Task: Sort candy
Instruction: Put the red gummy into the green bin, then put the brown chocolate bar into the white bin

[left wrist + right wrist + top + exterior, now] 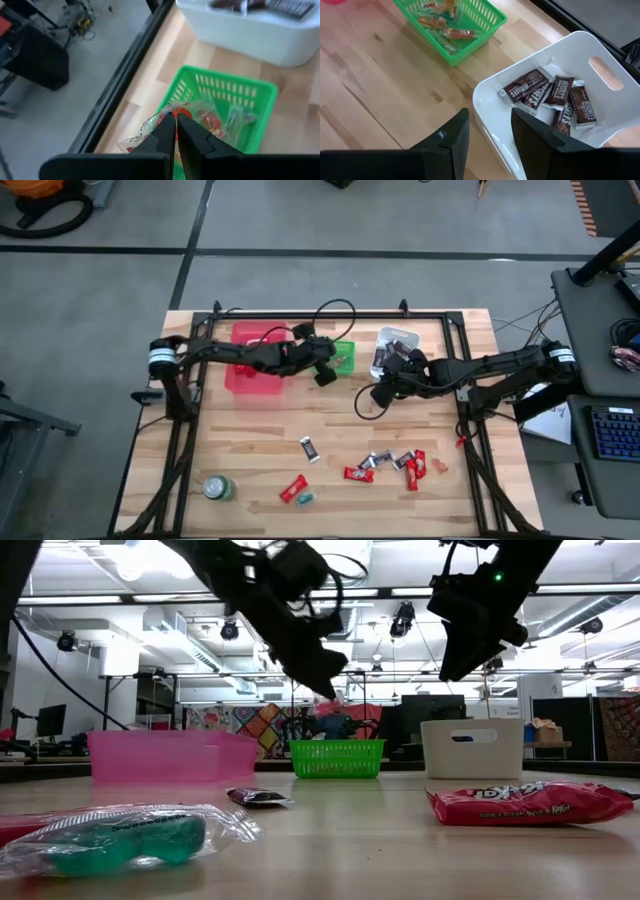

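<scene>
Right wrist view: five dark brown-and-silver wrapped candies (551, 95) lie in the white plastic bin (490, 100). The left gripper (176, 131), over the green mesh basket (262, 90), pinches one clear-wrapped orange candy (155, 122). The right gripper (487, 131) hangs spread beside the bin.
</scene>
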Tool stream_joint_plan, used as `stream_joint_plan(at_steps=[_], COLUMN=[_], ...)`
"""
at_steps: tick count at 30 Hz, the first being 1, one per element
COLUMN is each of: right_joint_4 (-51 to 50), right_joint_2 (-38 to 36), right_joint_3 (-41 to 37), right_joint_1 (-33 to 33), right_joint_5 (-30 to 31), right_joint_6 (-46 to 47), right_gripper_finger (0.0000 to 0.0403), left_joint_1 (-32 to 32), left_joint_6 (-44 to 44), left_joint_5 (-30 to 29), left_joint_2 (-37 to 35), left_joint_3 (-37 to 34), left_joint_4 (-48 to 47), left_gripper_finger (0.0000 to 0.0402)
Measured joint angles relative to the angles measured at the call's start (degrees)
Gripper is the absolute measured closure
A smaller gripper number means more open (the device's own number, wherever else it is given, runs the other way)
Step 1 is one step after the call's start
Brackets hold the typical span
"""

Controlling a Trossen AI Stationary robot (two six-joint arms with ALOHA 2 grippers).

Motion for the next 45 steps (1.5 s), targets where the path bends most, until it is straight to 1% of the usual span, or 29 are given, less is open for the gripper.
stream_joint_plan(at_steps=[3,5,12,16,21,25,27,32,38,40,42,45], right_joint_4=[0.02,0.03,0.02,0.36,1.08,1.21,1.22,1.60,4.81,5.03,4.87,3.48], right_joint_2=[0.00,0.00,0.00,0.00,0.00,0.23,0.46,2.07,8.08,10.39,12.71,15.83], right_joint_3=[0.00,0.00,0.00,0.00,0.00,-0.01,-0.03,-0.08,0.29,0.99,2.18,4.08], right_joint_1=[0.01,0.06,0.26,0.49,3.64,8.17,10.75,15.84,18.98,19.85,20.90,22.53], right_joint_5=[-0.02,-0.04,-0.33,-4.00,-12.26,-19.60,-21.14,-20.65,-20.63,-20.63,-20.63,-20.77], right_joint_6=[0.05,0.19,0.26,0.26,-3.55,-9.59,-10.89,-11.18,-10.28,-10.10,-9.84,-9.81], right_gripper_finger=[0.0266,0.0267,0.0265,0.0262,0.0266,0.0271,0.0274,0.0274,0.0277,0.0277,0.0277,0.0277], left_joint_1=[0.40,0.47,0.41,0.24,-2.42,-6.39,-8.81,-15.61,-22.79,-24.37,-25.27,-25.32], left_joint_6=[-0.15,-0.11,0.83,0.26,-0.46,-0.62,-1.24,-4.31,-7.75,-8.06,-6.50,-5.56], left_joint_5=[0.00,0.00,0.04,-0.22,-0.28,0.34,1.18,1.37,1.21,1.11,1.05,0.87], left_joint_2=[2.97,4.08,4.65,4.03,1.68,-2.27,-5.10,-13.06,-21.00,-22.82,-24.64,-26.60], left_joint_3=[3.55,5.19,5.68,5.54,4.90,1.78,-1.00,-9.16,-18.45,-20.88,-22.98,-24.80], left_joint_4=[-4.69,-5.23,-5.32,-6.97,-9.82,-9.87,-8.45,-2.38,6.81,10.37,11.94,15.01], left_gripper_finger=[0.0397,0.0386,0.0329,0.0298,0.0274,0.0270,0.0271,0.0274,0.0274,0.0274,0.0274,0.0274])
